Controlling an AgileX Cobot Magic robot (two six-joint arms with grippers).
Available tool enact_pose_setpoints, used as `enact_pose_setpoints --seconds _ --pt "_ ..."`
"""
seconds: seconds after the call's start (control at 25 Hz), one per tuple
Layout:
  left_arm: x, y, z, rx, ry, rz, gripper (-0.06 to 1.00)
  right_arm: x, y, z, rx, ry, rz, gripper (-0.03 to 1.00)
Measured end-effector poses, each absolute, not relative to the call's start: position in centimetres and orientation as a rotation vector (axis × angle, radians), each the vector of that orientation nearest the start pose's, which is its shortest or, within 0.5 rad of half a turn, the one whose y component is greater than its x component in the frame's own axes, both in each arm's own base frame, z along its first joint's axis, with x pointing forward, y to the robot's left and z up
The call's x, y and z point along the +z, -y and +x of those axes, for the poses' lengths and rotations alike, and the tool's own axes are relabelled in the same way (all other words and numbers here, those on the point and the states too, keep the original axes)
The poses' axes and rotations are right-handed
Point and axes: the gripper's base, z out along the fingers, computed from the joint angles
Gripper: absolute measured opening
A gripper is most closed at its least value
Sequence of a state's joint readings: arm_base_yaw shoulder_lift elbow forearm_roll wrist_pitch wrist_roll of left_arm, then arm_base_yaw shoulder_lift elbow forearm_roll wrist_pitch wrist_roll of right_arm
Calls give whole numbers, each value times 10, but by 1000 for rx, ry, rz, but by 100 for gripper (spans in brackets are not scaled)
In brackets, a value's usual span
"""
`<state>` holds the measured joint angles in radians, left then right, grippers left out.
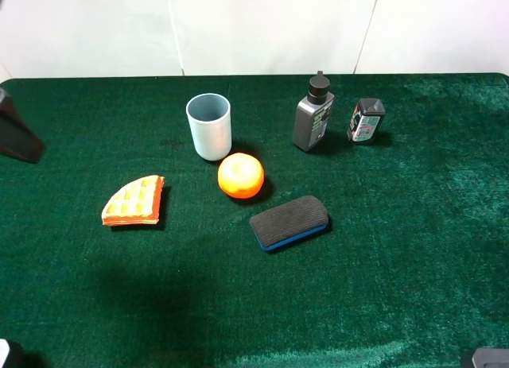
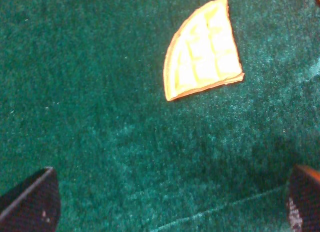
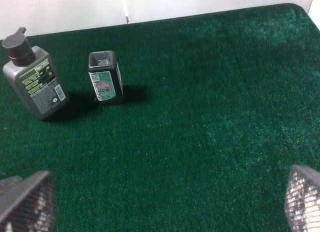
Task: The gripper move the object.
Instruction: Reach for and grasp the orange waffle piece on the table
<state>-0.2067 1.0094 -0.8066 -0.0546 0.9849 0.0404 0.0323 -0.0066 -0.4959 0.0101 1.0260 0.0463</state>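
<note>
Black left gripper (image 2: 170,202) and right gripper (image 3: 165,202), tips cut off, gaped wide; orange-yellow gridded waffle wedge (image 1: 134,201) lay flat.

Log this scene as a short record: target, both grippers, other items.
target: waffle slice, lying flat on the green cloth, nothing touching it
left gripper: open, empty, waffle slice ahead of it
right gripper: open, empty, facing the two bottles
near target: orange ball, eraser, cup upright
far side: pump bottle and small bottle, both upright, apart
</note>
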Motion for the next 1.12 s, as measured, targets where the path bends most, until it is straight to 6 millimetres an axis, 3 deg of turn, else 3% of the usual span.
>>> enact_pose_setpoints --seconds 0.68,1.12 --pt "241 83 215 -144 -2780 451 89 279 -1 -4 62 -2007 14 70" --pt "198 115 232 -124 -2858 435 87 279 -1 -4 62 -2007 14 70"
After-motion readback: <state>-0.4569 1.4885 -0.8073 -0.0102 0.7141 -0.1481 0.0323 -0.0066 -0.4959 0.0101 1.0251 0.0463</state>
